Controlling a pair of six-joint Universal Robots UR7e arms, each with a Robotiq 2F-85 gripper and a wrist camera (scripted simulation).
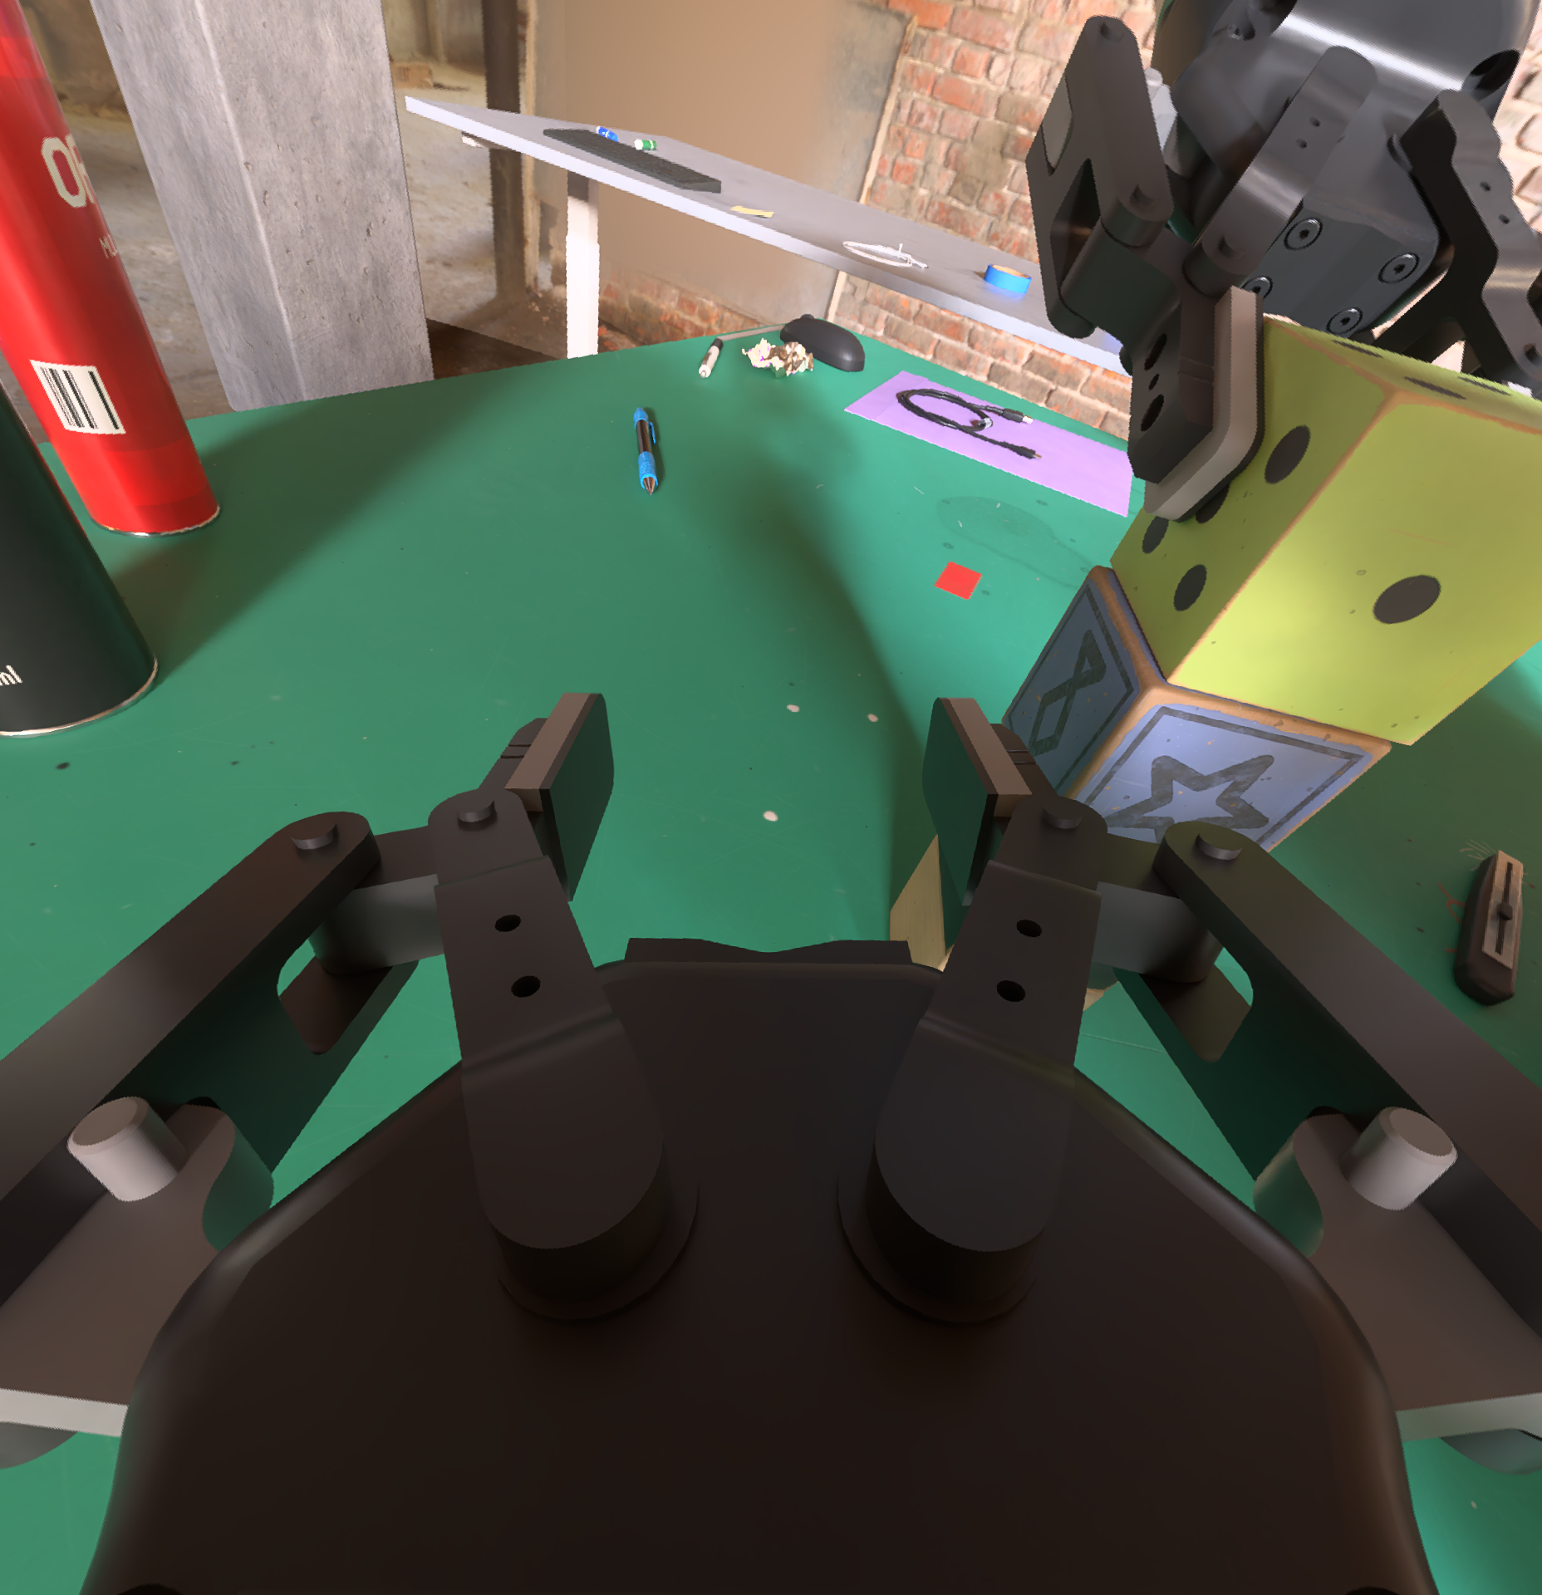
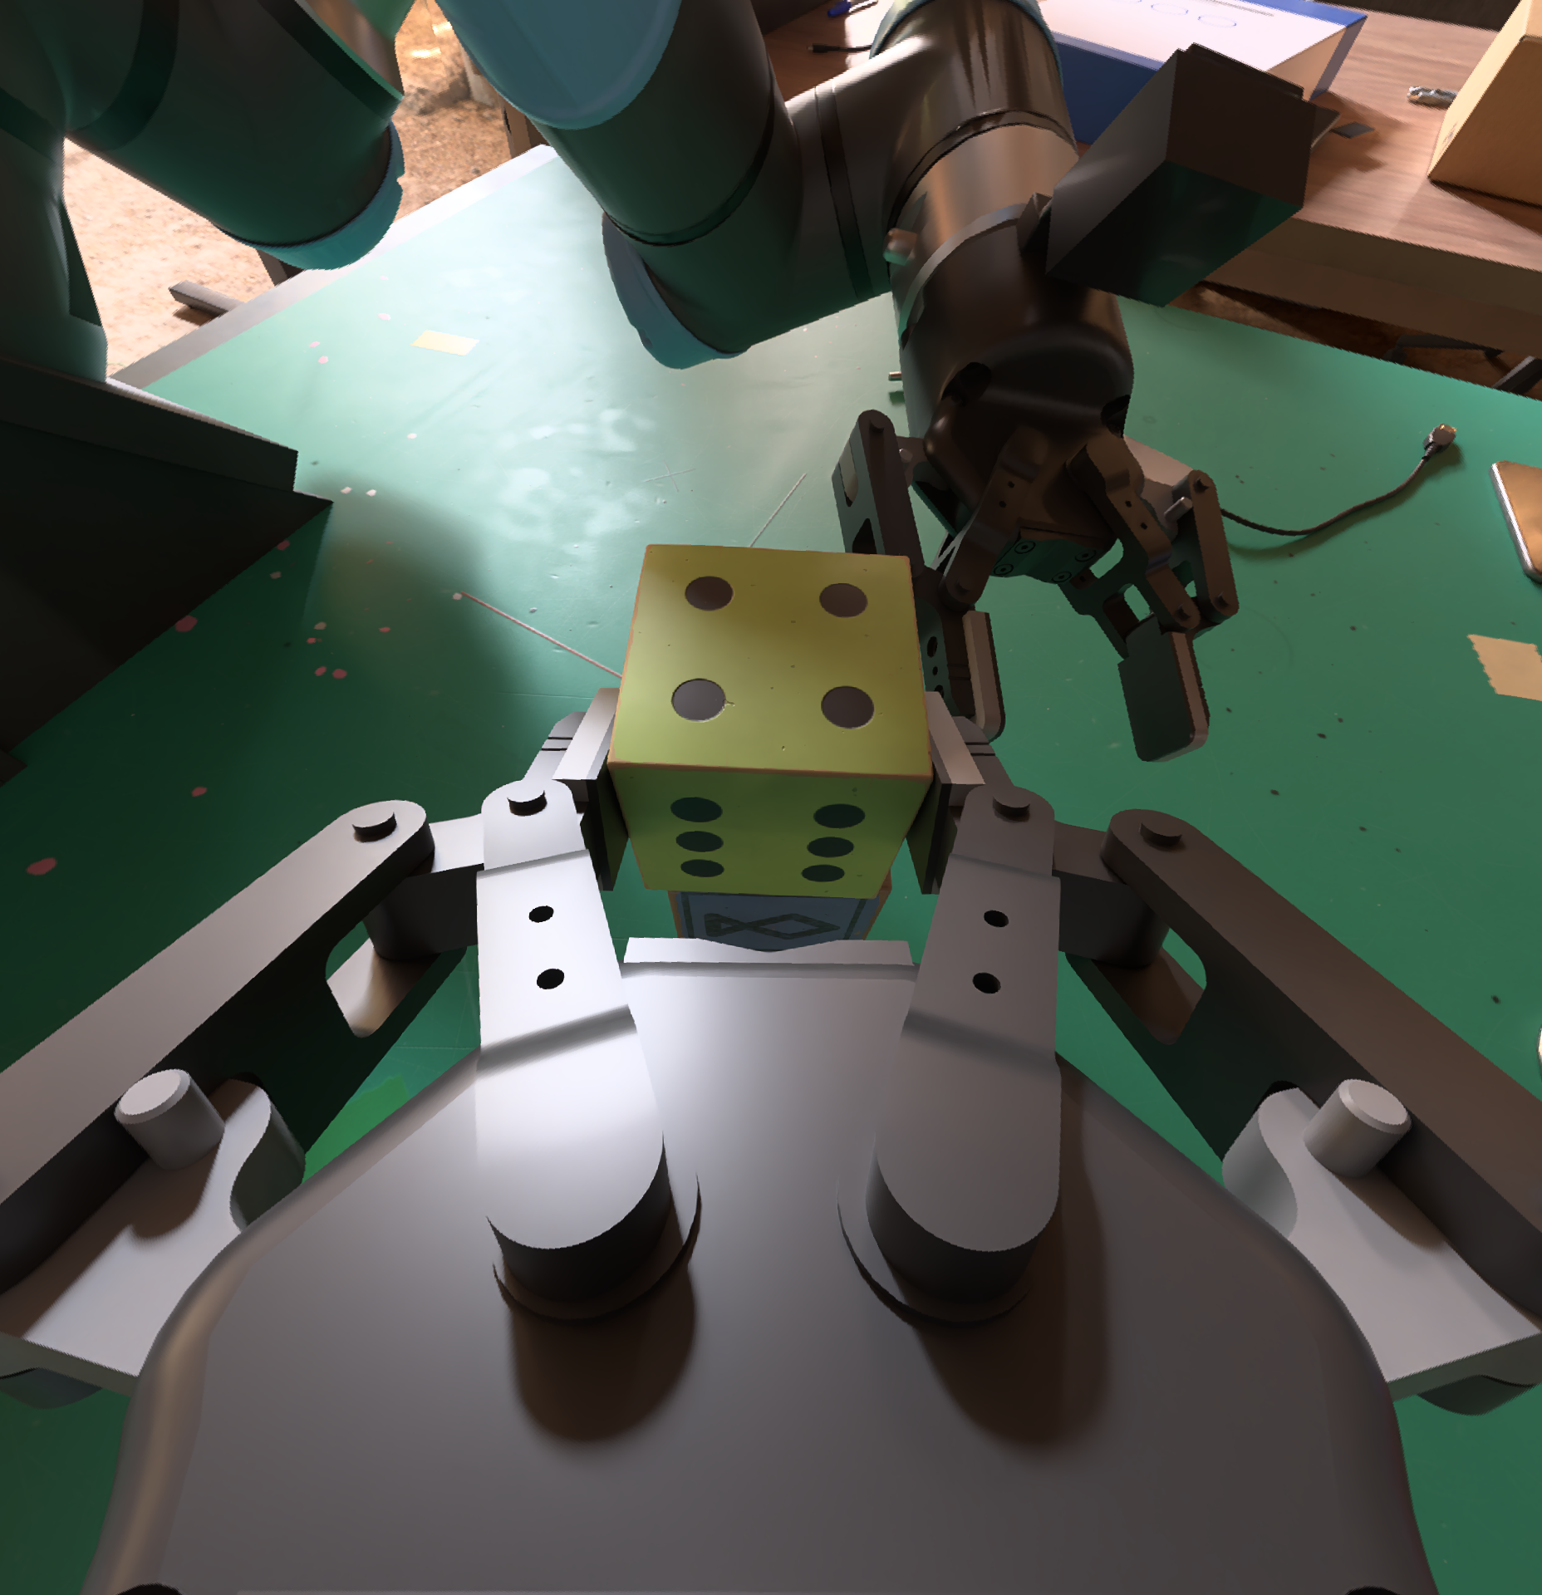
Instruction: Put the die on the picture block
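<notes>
The yellow-green die [image 2: 767, 682] is clamped between the fingers of my right gripper [image 2: 772, 768], which is shut on its two sides. Directly under it is the blue picture block [image 2: 776, 925]. In the left wrist view the die [image 1: 1354, 561] sits on or just above the block [image 1: 1182, 777], which shows a star face. I cannot tell whether they touch. One right finger [image 1: 1199, 414] presses the die's left side. My left gripper [image 1: 767, 777] is open and empty, low over the green table just left of the block. It also shows in the right wrist view [image 2: 1065, 690], beyond the die.
A red can [image 1: 103, 302] and a dark can [image 1: 25, 561] stand at the left. A blue pen [image 1: 647, 449], a purple sheet with a cable [image 1: 992, 431], a mouse [image 1: 824, 345] and a small dark object [image 1: 1493, 932] lie on the table. My own dark stand [image 2: 103, 535] is at the left.
</notes>
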